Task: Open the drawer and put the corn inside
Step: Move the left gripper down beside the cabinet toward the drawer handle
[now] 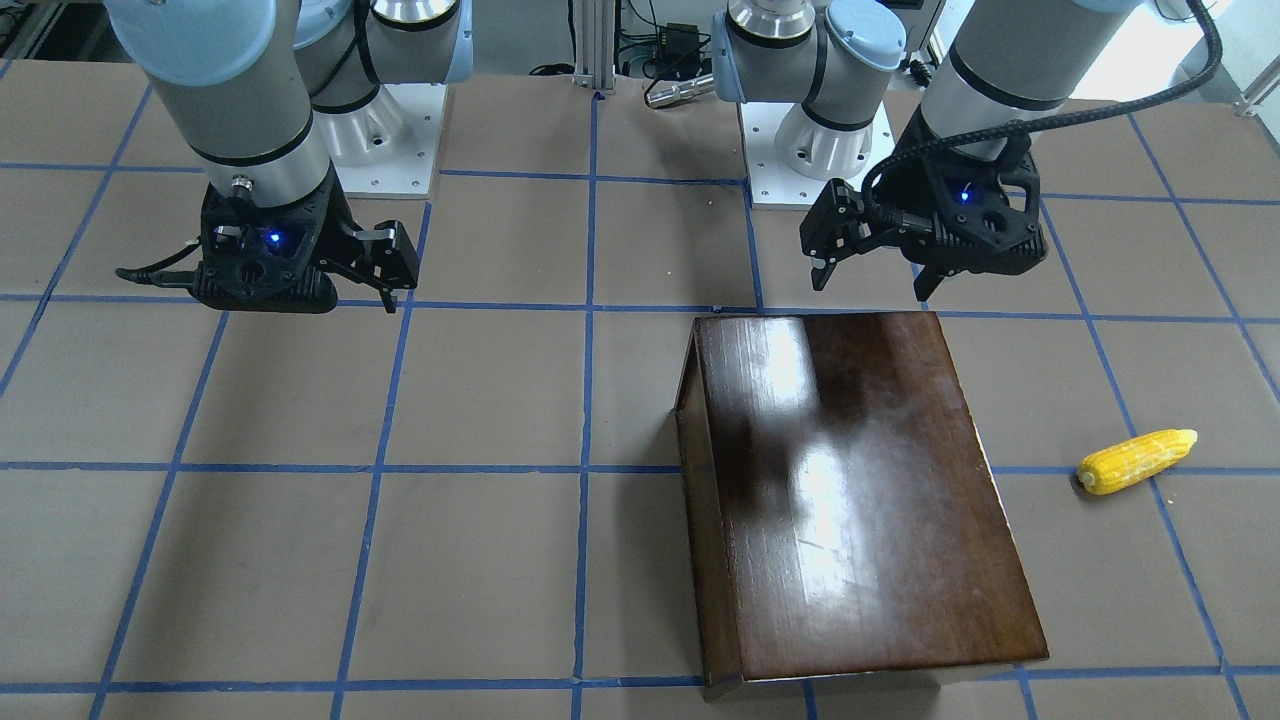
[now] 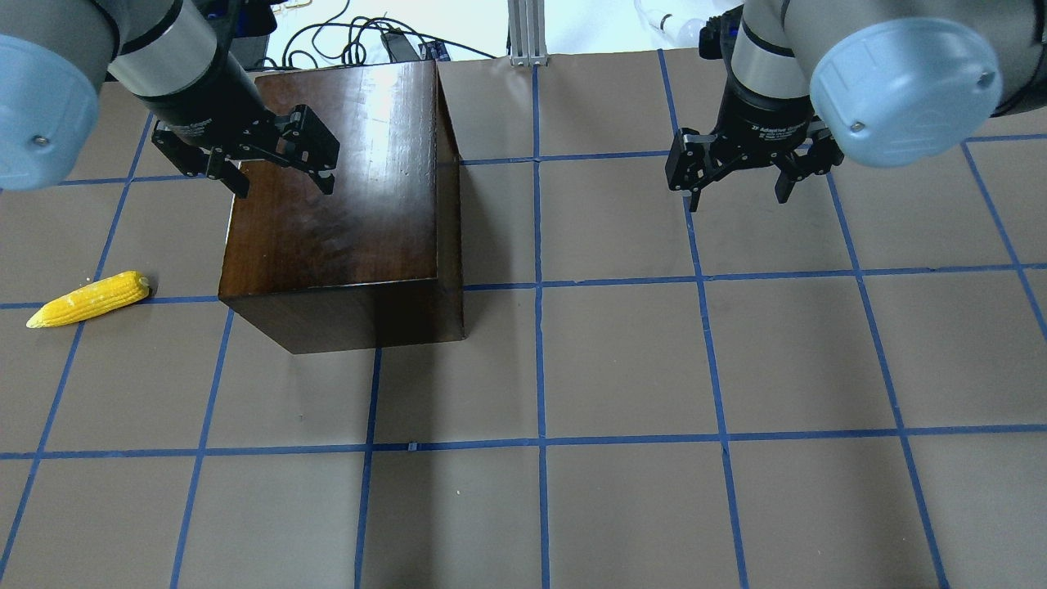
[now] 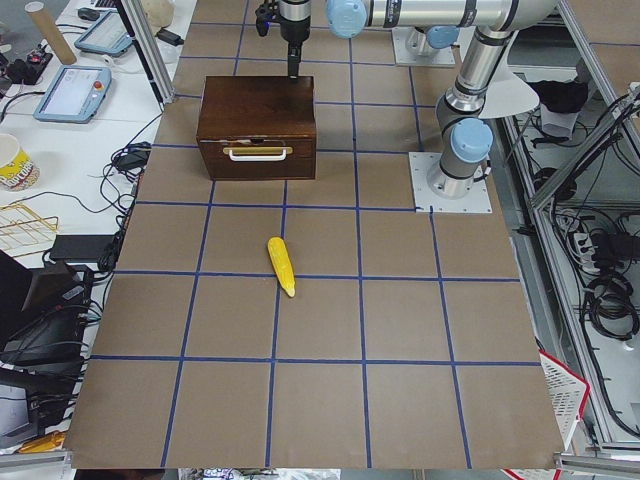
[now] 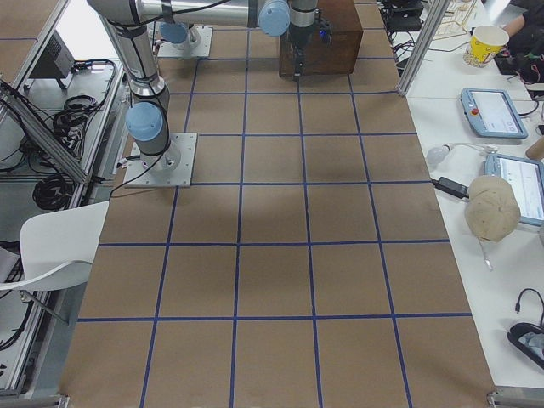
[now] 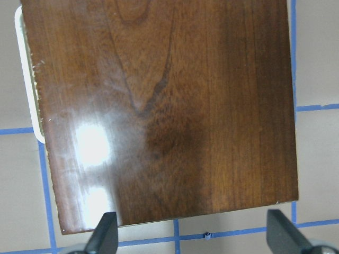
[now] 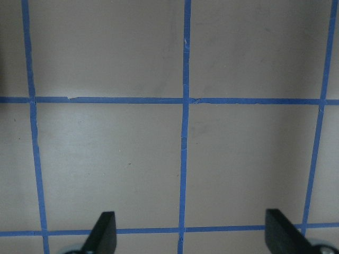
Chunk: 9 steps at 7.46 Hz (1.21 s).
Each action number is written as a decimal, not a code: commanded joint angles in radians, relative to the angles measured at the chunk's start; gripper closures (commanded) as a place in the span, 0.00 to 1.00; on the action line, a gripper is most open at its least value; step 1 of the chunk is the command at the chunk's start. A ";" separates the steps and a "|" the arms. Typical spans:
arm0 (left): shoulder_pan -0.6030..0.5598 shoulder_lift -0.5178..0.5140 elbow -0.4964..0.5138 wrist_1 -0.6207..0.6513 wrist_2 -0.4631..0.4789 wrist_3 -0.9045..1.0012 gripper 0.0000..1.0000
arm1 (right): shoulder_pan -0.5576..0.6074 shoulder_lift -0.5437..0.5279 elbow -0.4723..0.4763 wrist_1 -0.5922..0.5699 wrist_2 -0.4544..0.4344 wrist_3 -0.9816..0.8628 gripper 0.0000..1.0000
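Corn (image 2: 88, 299) lies flat, tapered tip pointing away from box (image 2: 343, 188).

Silver-grey tubes with pale blue caps (image 2: 904, 90) are forming the left arm (image 1: 1010, 60) and right arm (image 1: 230, 90). The black left gripper (image 1: 872, 285) and right gripper (image 2: 738, 196) are showing small blue lights, a braided cable (image 1: 1100, 113) trailing the left.

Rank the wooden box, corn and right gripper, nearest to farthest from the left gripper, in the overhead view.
1. The wooden box, directly under the left gripper.
2. The corn, on the table left of the box.
3. The right gripper, far across on the right.
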 commanded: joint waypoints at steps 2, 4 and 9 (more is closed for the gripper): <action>-0.001 0.011 -0.007 -0.004 0.020 0.001 0.00 | 0.000 0.000 0.000 0.001 0.000 0.000 0.00; -0.001 0.009 0.003 -0.025 0.029 -0.006 0.00 | 0.000 0.000 0.000 0.001 0.000 0.000 0.00; 0.134 -0.020 0.004 -0.027 0.037 -0.035 0.00 | 0.000 0.000 0.000 0.001 0.000 0.000 0.00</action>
